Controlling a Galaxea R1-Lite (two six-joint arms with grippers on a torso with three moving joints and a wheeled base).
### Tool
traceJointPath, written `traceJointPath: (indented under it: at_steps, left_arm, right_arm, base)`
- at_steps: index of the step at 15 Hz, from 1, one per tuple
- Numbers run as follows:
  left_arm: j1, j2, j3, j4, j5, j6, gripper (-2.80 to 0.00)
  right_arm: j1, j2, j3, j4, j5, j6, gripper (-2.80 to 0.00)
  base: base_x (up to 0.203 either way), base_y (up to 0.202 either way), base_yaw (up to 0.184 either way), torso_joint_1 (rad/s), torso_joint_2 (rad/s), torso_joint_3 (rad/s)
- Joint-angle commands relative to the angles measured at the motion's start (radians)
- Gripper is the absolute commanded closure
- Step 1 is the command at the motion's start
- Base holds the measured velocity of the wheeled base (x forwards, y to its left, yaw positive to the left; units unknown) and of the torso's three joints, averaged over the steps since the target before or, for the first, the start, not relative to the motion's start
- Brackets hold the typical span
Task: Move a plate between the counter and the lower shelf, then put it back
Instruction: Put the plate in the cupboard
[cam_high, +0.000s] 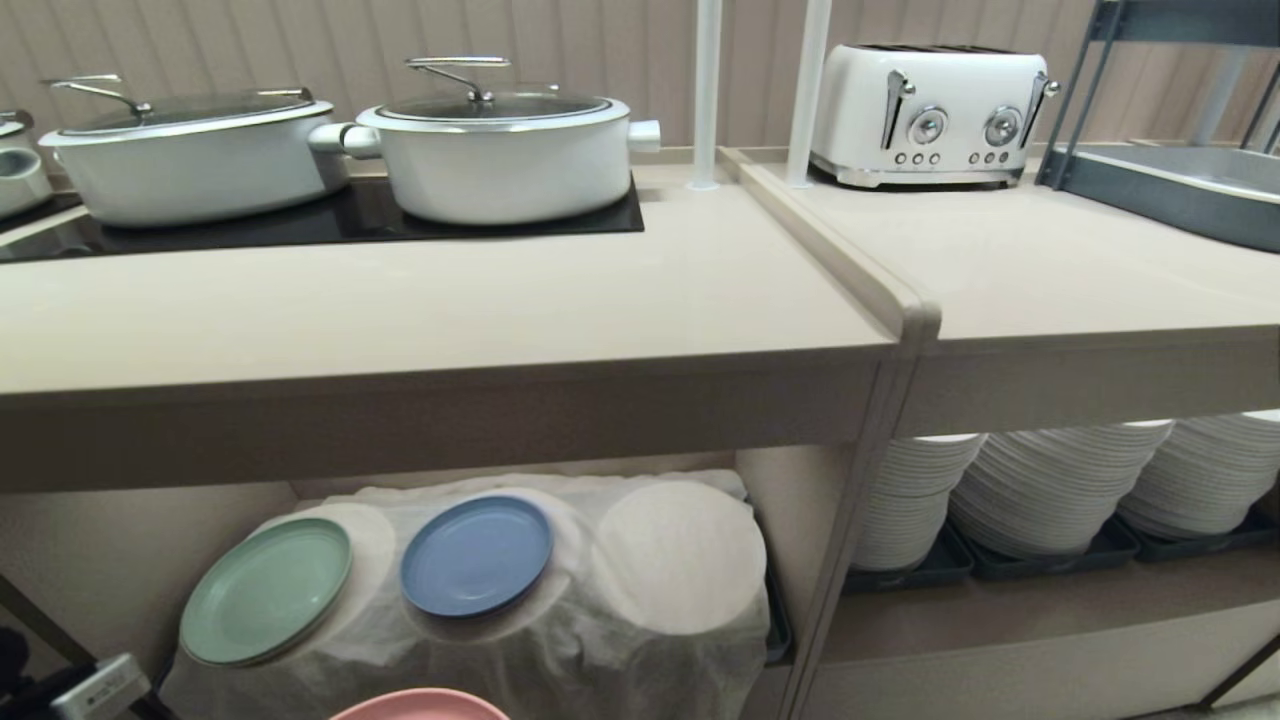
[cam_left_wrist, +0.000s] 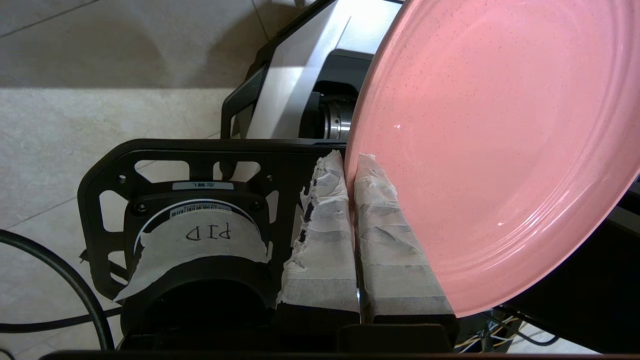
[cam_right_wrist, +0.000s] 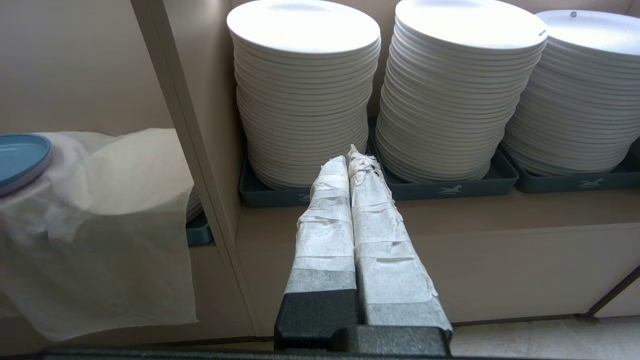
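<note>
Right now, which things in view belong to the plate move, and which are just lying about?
In the job:
- pink plate, clamped at its rim by the left gripper
- counter
- lower shelf, cloth-draped

Lying about:
- green plate
- blue plate
- white plate stacks
- two pots
- toaster
- right gripper, parked

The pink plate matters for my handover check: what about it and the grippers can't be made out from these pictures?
- Pink plate: head view, cut off by the bottom edge; only a sliver of rim shows.
- Left gripper: shut on the plate's rim; left wrist view, the plate hides where it hangs relative to the cloth-draped lower shelf.
- Plate's far side: left wrist view, cut off by the picture's edges.
- Right gripper: shut, empty; outside the head view.
</note>
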Motion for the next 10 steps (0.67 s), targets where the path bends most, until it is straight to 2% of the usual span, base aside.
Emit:
traceJointPath:
  at_steps: [1, 10]
  left_arm:
    - [0.0, 0.002, 0.001, 0.004, -0.002, -0.002, 0.0]
    - [0.0, 0.002, 0.006, 0.004, -0.003, -0.002, 0.0]
  right_arm:
    - [0.0, 0.0, 0.0, 0.0, 0.0, 0.0, 0.0]
    - [0.0, 0.0, 0.0, 0.0, 0.0, 0.0, 0.0]
  base:
    - [0.0, 0.0, 0.0, -0.184, 0.48, 0.308]
    - [0.0, 0.0, 0.0, -0.165, 0.46, 0.299]
